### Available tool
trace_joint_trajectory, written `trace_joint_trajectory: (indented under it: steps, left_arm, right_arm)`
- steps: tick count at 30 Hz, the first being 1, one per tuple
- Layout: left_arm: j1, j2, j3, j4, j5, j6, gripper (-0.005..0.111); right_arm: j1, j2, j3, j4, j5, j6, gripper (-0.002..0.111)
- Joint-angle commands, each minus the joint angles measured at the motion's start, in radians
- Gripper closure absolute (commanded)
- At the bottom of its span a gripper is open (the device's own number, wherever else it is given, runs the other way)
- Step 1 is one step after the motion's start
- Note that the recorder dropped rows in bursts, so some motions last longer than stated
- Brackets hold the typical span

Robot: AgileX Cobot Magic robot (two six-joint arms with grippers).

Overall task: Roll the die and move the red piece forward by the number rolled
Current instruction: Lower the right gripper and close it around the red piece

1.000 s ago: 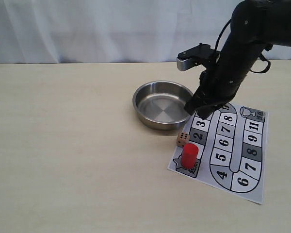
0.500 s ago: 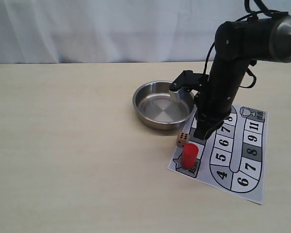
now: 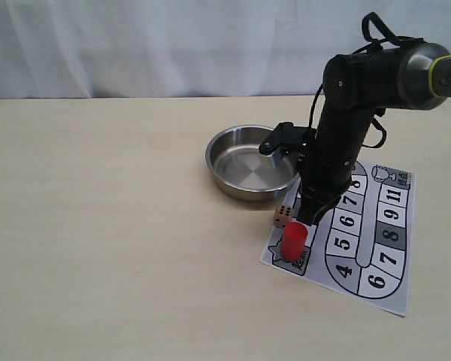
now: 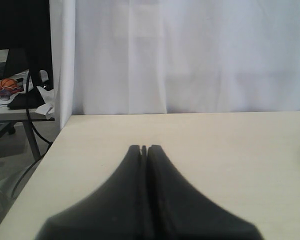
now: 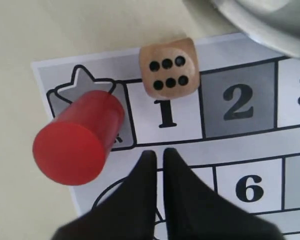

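Right gripper (image 3: pixel 306 219) points down over the board's near corner, low above the paper; fingers drawn almost together, only a thin slit between them, nothing held.

Die (image 5: pixel 168 68) – just ahead of the right fingertips, six pips up; it sits at the outer end of square 1 on the numbered game board (image 5: pixel 240 102); whether its base overhangs the paper's edge is hard to judge from the wrist view. In the exterior view the die (image 3: pixel 283 215) lies just beside the gripper's tip, on the side toward the steel bowl (image 3: pixel 218 154), apart from the fingers.

Red piece (image 5: pixel 77 137) – just off to one side of the fingertips, on the star-marked start square next to square 1; upright, not touched by the fingers, clear of the die. Exterior view puts the red piece (image 3: pixel 293 241) near the gripper's tip, at the board's corner.

Bowl stands beyond the die from the gripper, on the pale wooden table (image 3: pixel 98 226), its rim close to the board's edge.

Left gripper (image 4: pixel 144 149) – fingers pressed flat together, holding nothing; it hangs over bare tabletop with a white curtain (image 4: pixel 190 50) behind; no task thing shows near it.
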State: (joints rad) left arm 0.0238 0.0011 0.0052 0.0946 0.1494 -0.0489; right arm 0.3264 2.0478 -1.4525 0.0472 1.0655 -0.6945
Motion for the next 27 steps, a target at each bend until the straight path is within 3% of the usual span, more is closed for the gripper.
trace_joint_trajectory:
  steps: [1,19,27]
  left_arm:
    - [0.000,-0.001,-0.005,-0.001,-0.006,-0.004,0.107]
    - [0.000,-0.001,-0.005,-0.001,-0.006,-0.004,0.107]
    - [0.000,-0.001,-0.005,-0.001,-0.007,-0.004,0.107]
  right_arm:
    - [-0.001,-0.001,0.002,-0.010,-0.021,-0.010,0.104]
    - [-0.001,-0.001,0.002,-0.010,-0.021,-0.008,0.104]
    - [-0.001,-0.066,0.002,-0.075,-0.012,0.158,0.104]
